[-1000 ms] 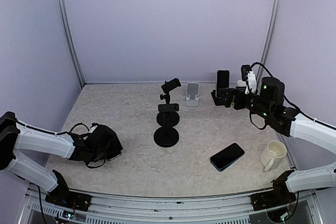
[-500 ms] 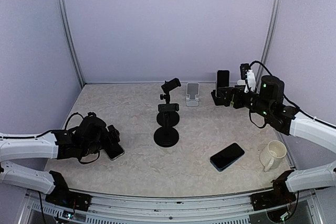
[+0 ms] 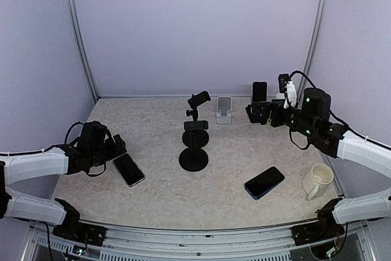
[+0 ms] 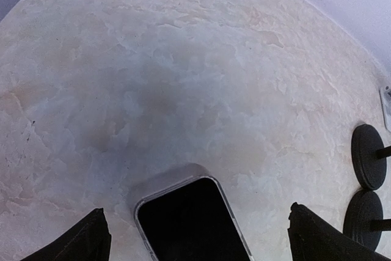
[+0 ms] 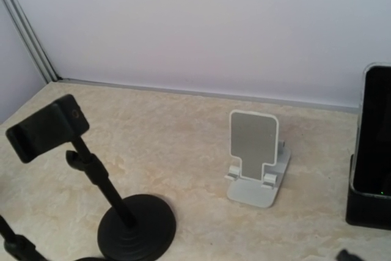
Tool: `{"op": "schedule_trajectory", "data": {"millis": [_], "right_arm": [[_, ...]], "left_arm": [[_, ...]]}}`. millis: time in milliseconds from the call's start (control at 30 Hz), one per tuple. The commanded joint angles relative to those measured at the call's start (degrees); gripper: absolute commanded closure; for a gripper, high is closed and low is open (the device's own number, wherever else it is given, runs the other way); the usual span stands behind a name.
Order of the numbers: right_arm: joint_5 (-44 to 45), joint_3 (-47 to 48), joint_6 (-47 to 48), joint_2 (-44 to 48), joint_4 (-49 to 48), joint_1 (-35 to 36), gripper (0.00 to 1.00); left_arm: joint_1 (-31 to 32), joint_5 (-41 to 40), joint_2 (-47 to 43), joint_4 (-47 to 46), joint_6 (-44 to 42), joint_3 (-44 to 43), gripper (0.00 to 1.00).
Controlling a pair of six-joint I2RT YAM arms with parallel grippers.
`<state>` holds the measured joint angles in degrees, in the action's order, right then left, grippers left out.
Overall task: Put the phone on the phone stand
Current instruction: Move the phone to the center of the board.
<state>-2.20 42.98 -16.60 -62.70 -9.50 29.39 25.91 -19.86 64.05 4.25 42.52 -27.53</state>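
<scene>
1. My left jaws are spread wide and pinch nothing; both tips sit at the bottom corners of the left wrist view. My right jaws are also spread and empty, hanging over the back right of the mottled beige worktop [image 4: 183, 59].
2. The task's thing, a black-screened phone with a silver rim [image 4: 192, 221], lies flat at front left. In the wrist view it sits between my left tips, untouched. A 2nd, dark-blue phone [image 3: 264, 182] lies flat at front right, well apart from both arms.
3. A white folding phone stand [image 5: 256, 157] stands empty at back centre. 2 black clamp stands on round bases [image 3: 193, 158] stand mid-worktop. I cannot tell which is meant.
4. The step in hand, as I judge it, is the reach and grasp. I should centre across the phone's narrow width, descend straight, take the long edges low and close gently so it does not skate.
5. Against 1 second ago, my left arm has swung back leftward and uncovered the phone it hid. The right arm, blue phone and stands are unchanged.
</scene>
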Motion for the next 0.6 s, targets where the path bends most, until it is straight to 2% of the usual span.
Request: {"op": "schedule_trajectory", "data": {"millis": [0, 333, 567], "right_arm": [[-0.5, 0.0, -0.2, 2.0, -0.3, 0.7, 0.00], [-0.8, -1.0, -0.6, 3.4, -0.3, 0.7, 0.00], [-1.4, -1.5, -0.7, 4.2, -0.1, 0.7, 0.00]], "left_arm": [[-2.8, 6.5, 5.6, -3.2, -6.9, -3.5, 0.01], [-7.4, 16.6, 17.3, -4.9, -12.0, -7.7, 0.01], [-7.8, 18.1, 20.5, -6.7, -12.6, -8.2, 0.01]]}}
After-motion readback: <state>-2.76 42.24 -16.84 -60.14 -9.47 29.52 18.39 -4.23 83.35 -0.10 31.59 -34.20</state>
